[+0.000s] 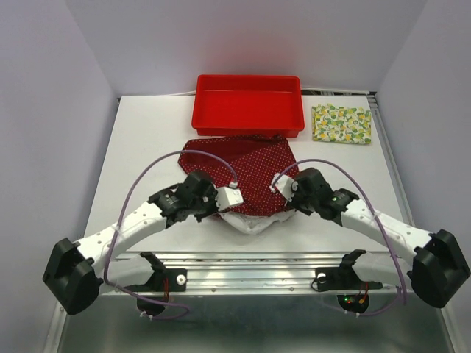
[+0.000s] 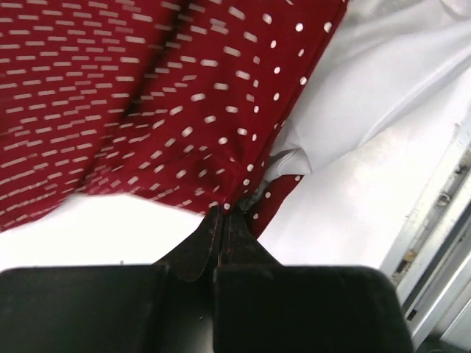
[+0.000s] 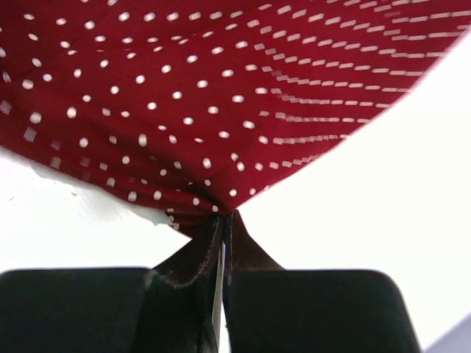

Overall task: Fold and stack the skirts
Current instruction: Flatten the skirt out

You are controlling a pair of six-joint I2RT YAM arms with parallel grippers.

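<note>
Near the desk's point(image 1: 147, 140) front edge, left end effector point(image 2: 223, 215) and right end effector point(image 3: 225, 218) each pinched the red skirt point(image 1: 246, 165) by its near edge, likely limp and light.

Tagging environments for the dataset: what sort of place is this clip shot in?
Most likely a lab data-collection cell, not a home: plain walls box in a white table, two arms sit by a metal rail, with just a red tray, a dark red skirt and a lemon-print skirt.
</note>
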